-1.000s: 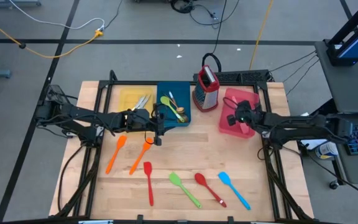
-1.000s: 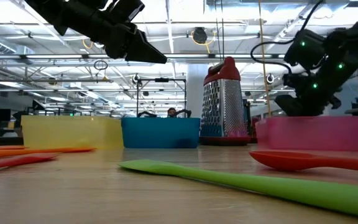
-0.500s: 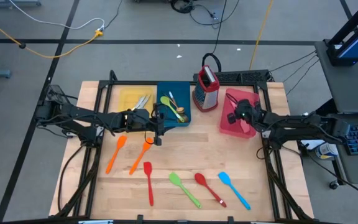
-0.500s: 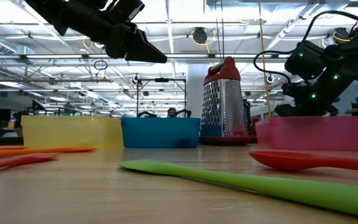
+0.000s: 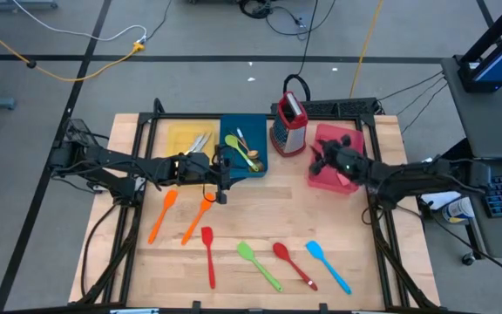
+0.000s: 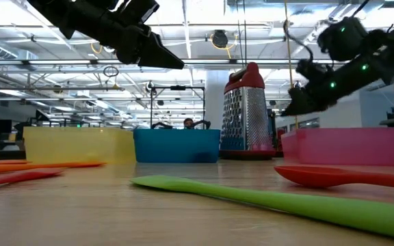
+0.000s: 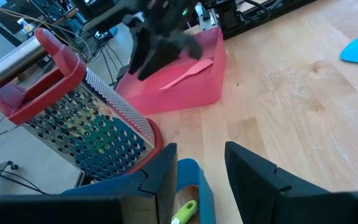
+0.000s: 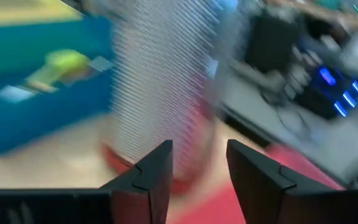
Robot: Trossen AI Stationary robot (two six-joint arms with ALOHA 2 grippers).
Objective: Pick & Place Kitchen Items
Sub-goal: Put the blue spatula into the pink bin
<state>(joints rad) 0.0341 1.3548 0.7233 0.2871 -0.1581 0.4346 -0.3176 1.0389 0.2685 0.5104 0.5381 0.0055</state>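
Several silicone utensils lie flat on the wooden table: two orange spatulas (image 5: 162, 215) (image 5: 197, 220), a red one (image 5: 208, 255), a green one (image 5: 259, 265), a red spoon (image 5: 294, 265) and a blue spatula (image 5: 328, 266). Spoons (image 5: 249, 157) lie in the blue tray (image 5: 234, 131), cutlery (image 5: 199, 141) in the yellow tray (image 5: 177, 138), and a pink utensil (image 7: 188, 70) in the pink tray (image 5: 325, 179). My left gripper (image 5: 222, 185) hangs open over the blue tray's near edge, holding nothing. My right gripper (image 6: 289, 109) hovers open above the pink tray, pointing toward the grater, nothing between its fingers.
A steel box grater (image 5: 291, 125) with a red handle and base stands upright between the blue and pink trays, close in front of my right gripper. The three trays line the table's far side. Bare wood lies between the trays and the row of utensils.
My right gripper has risen out of the pink tray and tipped up from slanting down to nearly level, swinging a little toward the grater. My left gripper has kept still, and no utensil on the table has moved.
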